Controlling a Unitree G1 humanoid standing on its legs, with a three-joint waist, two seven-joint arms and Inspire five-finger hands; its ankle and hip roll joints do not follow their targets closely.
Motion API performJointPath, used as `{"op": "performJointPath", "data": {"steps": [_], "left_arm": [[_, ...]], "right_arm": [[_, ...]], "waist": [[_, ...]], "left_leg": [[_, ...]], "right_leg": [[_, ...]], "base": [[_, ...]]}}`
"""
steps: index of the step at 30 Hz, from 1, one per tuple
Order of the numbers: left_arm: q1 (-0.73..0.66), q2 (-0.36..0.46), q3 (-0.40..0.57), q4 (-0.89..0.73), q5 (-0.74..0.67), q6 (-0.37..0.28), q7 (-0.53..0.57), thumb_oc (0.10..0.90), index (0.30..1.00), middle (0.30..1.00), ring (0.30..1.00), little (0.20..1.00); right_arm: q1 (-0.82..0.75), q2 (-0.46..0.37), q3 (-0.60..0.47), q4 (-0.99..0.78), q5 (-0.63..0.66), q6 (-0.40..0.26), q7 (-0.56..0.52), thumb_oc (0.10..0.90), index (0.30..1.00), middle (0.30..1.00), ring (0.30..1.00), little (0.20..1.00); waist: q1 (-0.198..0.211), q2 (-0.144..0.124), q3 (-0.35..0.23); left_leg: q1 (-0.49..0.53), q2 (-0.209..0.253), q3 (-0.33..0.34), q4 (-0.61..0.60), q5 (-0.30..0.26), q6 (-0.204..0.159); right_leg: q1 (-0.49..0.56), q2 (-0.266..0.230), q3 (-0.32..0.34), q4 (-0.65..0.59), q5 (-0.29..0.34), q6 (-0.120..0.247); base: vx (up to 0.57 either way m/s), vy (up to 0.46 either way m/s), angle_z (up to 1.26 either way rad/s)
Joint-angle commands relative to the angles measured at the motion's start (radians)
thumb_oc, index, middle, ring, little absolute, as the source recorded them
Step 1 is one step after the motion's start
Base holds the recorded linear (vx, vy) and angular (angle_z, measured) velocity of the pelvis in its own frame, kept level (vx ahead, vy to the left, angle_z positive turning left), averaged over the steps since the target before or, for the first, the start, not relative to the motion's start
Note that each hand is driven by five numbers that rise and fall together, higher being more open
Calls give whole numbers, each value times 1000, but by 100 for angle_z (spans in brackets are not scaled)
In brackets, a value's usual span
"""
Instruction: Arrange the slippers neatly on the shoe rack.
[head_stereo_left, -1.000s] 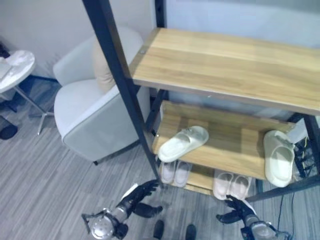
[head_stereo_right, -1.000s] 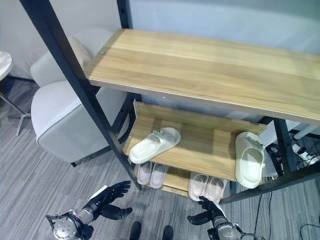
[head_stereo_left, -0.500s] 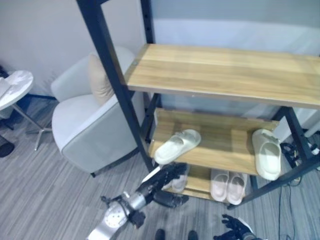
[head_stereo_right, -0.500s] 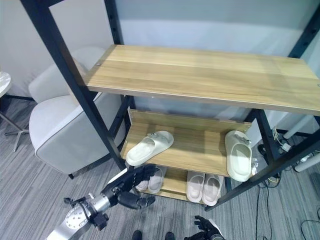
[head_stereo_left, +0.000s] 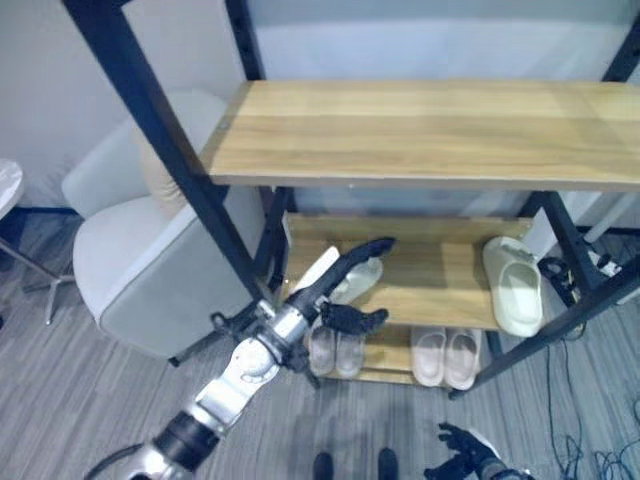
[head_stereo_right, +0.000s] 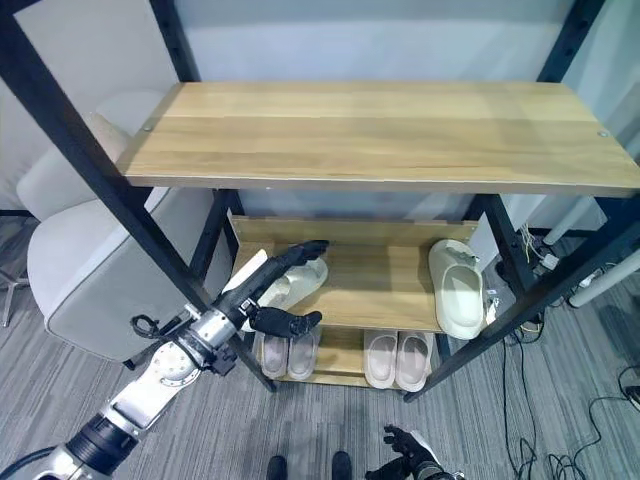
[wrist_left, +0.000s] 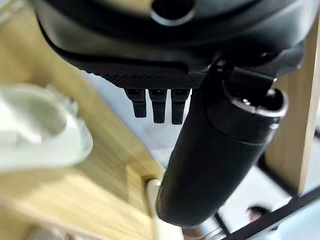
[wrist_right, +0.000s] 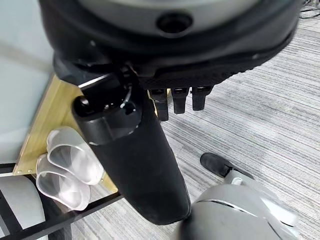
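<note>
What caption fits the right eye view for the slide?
Open left hand reaches over the skewed cream slipper on the shoe rack's middle shelf; its mate lies at the shelf's right end.

Shoe rack (head_stereo_right: 380, 125) of pale wood shelves on a black frame. On its middle shelf, one cream slipper (head_stereo_right: 300, 278) lying askew at the left end, partly hidden behind the left hand (head_stereo_right: 277, 290); another cream slipper (head_stereo_right: 457, 290) at the right end, toe toward the rack's back. On the bottom shelf, two pink pairs (head_stereo_right: 290, 352) (head_stereo_right: 397, 358) side by side, toes toward the back.

Home: shoe rack (head_stereo_right: 380, 130), armchair (head_stereo_right: 80, 270).
</note>
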Motion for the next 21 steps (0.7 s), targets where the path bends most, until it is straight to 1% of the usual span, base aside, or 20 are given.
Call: {"op": "performJointPath", "data": {"steps": [1, 4, 6, 7, 10, 14, 21], "left_arm": [[-185, 19, 40, 61, 116, -104, 99, 800, 900, 900, 900, 900], [-250, 61, 15, 114, 216, -100, 135, 800, 900, 900, 900, 900], [-271, 68, 8, 137, 242, -97, 150, 800, 900, 900, 900, 900], [-308, 95, -5, 173, 287, -86, 171, 800, 900, 900, 900, 900], [-345, 129, -17, 223, 341, -76, 204, 800, 900, 900, 900, 900], [-356, 161, -10, 253, 357, -70, 216, 800, 900, 900, 900, 900], [-385, 232, -3, 293, 385, -57, 237, 800, 900, 900, 900, 900]], "right_arm": [[-37, -67, 14, -77, -7, -55, 1, 800, 900, 900, 900, 900], [-50, -73, 24, -77, -1, -62, 7, 800, 900, 900, 900, 900], [-55, -75, 27, -82, 4, -65, 9, 800, 900, 900, 900, 900], [-61, -85, 34, -91, 5, -69, 9, 800, 900, 900, 900, 900], [-68, -95, 41, -106, 5, -75, 10, 800, 900, 900, 900, 900], [-74, -95, 45, -101, 6, -77, 9, 800, 900, 900, 900, 900], [-78, -96, 52, -100, 9, -84, 10, 800, 900, 900, 900, 900]], "waist": [[-12, -35, -6], [-15, -32, -11], [-17, -32, -11], [-22, -30, -10], [-25, -29, -8], [-24, -27, -8], [-23, -30, -8]], "left_leg": [[-31, 4, 21, -9, -53, -58], [-61, 4, 29, -9, -45, -57], [-69, 3, 30, -9, -42, -57], [-82, 3, 32, -9, -39, -58], [-102, 1, 36, -9, -33, -56], [-110, 0, 41, -9, -29, -56], [-115, 4, 44, -9, -30, -54]], "right_leg": [[-18, -38, -7, 7, -53, 95], [-51, -39, 1, 7, -44, 95], [-60, -39, 3, 7, -41, 95], [-75, -40, 7, 7, -37, 95], [-98, -40, 11, 7, -31, 95], [-108, -41, 12, 7, -28, 94], [-115, -43, 17, 7, -28, 93]], "base": [[-67, 20, -11], [-23, 12, -15], [-16, 8, -12], [-13, 8, -10], [-15, 7, -5], [2, 3, -4], [16, 1, -1]]}}
